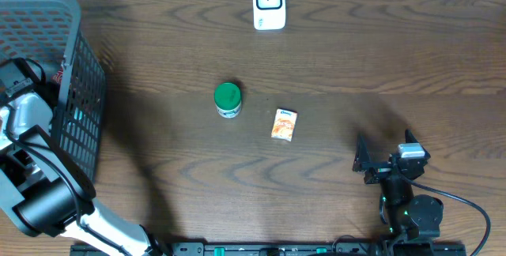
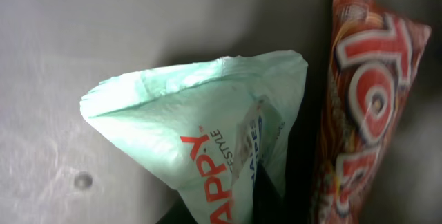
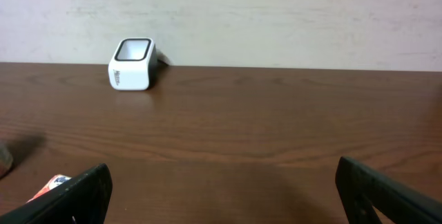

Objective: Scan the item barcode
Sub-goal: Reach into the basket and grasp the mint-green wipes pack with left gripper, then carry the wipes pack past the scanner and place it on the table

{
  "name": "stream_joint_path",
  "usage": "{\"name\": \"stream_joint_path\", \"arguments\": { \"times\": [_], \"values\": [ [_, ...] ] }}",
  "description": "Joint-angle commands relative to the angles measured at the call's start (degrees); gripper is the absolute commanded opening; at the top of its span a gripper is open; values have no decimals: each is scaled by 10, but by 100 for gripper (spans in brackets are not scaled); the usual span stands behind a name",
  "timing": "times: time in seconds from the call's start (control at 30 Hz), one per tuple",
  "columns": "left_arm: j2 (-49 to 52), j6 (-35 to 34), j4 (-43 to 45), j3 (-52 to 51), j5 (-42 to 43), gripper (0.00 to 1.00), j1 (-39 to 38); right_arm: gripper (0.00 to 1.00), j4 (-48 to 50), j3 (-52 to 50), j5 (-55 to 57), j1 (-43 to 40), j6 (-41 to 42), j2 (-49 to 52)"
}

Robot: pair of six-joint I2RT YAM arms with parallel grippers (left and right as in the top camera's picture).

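Overhead: a dark mesh basket (image 1: 75,90) stands at the left edge of the surface (image 1: 158,50). The left arm (image 1: 35,193) reaches into it, hiding its tool there. A white scanner (image 1: 269,3) sits at the middle of the far edge. A green-lidded jar (image 1: 227,99) and a small orange box (image 1: 284,124) stand near the centre, apart. The right tool (image 1: 365,160) hovers near the near edge, right of centre.

Left wrist: inside the basket, the left tool (image 2: 231,210) is pinched narrow on a mint-green packet (image 2: 200,127). The packet's long axis runs away from the tool, broad sealed end pointing outward. A red snack packet (image 2: 366,113) lies just beside it, roughly parallel.

Right wrist: the right tool stands wide and empty, facing the scanner.
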Motion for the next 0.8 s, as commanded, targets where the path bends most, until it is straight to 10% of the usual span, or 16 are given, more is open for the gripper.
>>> {"name": "stream_joint_path", "arguments": {
  "times": [0.0, 0.5, 0.77],
  "values": [
    [37, 8, -93, -31, 12, 7, 3, 99, -2, -1, 1, 3, -2, 0],
    [-321, -35, -226, 175, 87, 7, 134, 99, -2, -1, 1, 3, -2, 0],
    [-409, -13, -205, 175, 321, 7, -65, 99, -2, -1, 1, 3, -2, 0]
  ]
}}
